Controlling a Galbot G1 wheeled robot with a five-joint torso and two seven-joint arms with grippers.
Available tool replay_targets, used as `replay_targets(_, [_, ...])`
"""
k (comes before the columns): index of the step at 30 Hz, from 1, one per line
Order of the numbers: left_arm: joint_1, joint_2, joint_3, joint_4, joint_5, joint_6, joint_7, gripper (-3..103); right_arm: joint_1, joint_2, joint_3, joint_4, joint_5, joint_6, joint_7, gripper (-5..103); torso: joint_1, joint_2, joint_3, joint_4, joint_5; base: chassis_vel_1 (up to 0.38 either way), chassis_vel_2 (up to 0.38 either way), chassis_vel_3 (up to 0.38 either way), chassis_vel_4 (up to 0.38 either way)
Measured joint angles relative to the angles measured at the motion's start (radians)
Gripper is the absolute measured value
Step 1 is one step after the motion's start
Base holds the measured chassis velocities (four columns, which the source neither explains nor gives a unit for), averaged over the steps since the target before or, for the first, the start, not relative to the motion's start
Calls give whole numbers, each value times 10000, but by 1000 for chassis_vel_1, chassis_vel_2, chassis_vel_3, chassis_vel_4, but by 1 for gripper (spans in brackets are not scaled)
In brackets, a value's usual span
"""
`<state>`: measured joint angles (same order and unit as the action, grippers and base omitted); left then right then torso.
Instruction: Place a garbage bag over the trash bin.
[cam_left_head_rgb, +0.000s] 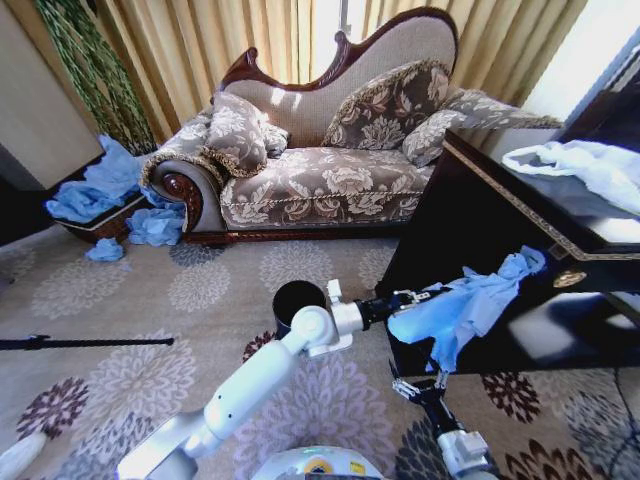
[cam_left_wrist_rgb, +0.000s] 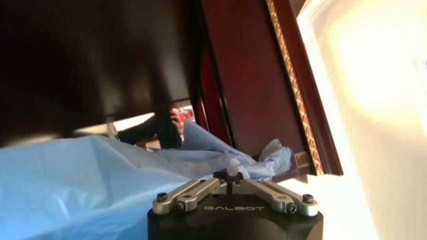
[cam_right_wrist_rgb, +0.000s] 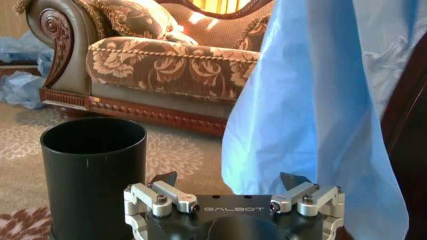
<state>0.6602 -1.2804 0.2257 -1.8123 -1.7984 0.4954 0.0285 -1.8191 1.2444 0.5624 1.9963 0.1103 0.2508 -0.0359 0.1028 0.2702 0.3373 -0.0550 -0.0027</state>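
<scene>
The garbage bag (cam_left_head_rgb: 470, 305) is thin, light blue and wrinkled, and it hangs in the air against the dark cabinet front. My left gripper (cam_left_head_rgb: 412, 297) reaches across from the left and is shut on the bag's near end; in the left wrist view its fingers meet at the left gripper (cam_left_wrist_rgb: 230, 175) with the garbage bag (cam_left_wrist_rgb: 100, 180) spread beyond and beside them. The trash bin (cam_left_head_rgb: 298, 300), small and black, stands upright on the carpet just left of that arm. My right gripper (cam_left_head_rgb: 420, 386) is open below the bag's hanging tip. In the right wrist view the right gripper (cam_right_wrist_rgb: 228, 181) sits between the trash bin (cam_right_wrist_rgb: 93, 165) and the garbage bag (cam_right_wrist_rgb: 313, 125).
A dark wooden cabinet (cam_left_head_rgb: 480, 200) stands at the right with a white plastic bag (cam_left_head_rgb: 590, 165) on top. A patterned sofa (cam_left_head_rgb: 320, 180) lies behind the bin. Other blue bags (cam_left_head_rgb: 110, 190) are piled at the far left. A black rod (cam_left_head_rgb: 85, 342) lies on the carpet.
</scene>
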Motion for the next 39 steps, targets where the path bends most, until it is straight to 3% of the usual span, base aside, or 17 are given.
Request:
replay_targets(22, [377, 1453, -1009, -324, -49, 361, 494, 0, -126, 239, -24, -170, -206, 445, -77, 100, 0, 0, 0, 0, -1, 0, 0, 0, 0])
replay_targets(31, [595, 2597, -1348, -348, 43, 620, 1099, 0, -63, 144, 28, -196, -126, 441, -63, 100, 0, 0, 0, 1, 0, 0, 0, 0, 0])
replay_targets(39, [1023, 3173, -1763, -463, 145, 660, 1265, 0, -62, 116, 81, -232, -65, 428, -53, 100, 0, 0, 0, 0, -1, 0, 0, 0, 0])
